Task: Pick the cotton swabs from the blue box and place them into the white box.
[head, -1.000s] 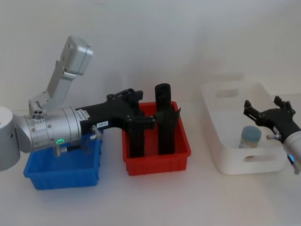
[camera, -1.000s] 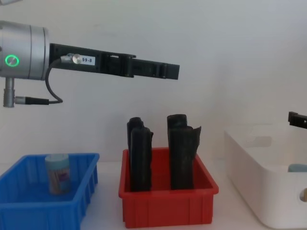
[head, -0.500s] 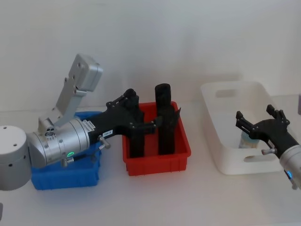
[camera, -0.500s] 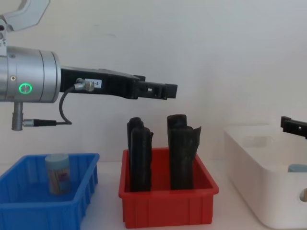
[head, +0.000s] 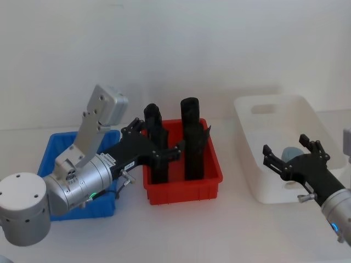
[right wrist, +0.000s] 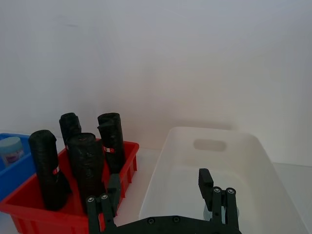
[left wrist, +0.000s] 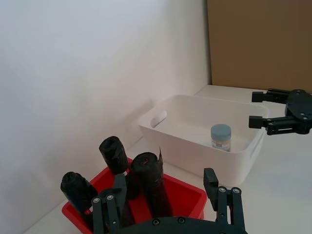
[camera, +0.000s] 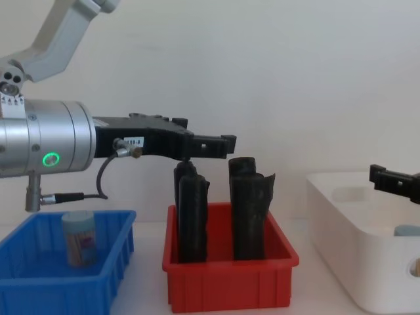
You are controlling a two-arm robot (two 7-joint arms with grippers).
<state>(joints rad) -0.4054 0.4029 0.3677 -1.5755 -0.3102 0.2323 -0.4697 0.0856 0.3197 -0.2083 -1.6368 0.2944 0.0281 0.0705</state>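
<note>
Chest view: cotton swabs stand in blue box

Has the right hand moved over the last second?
Yes. The right hand has drawn back, from above the white box's middle to its near wall.

Bright, even, diffuse light washes the white wall and surface. Soft, pale shadows gather behind the red bin and under the white box.
</note>
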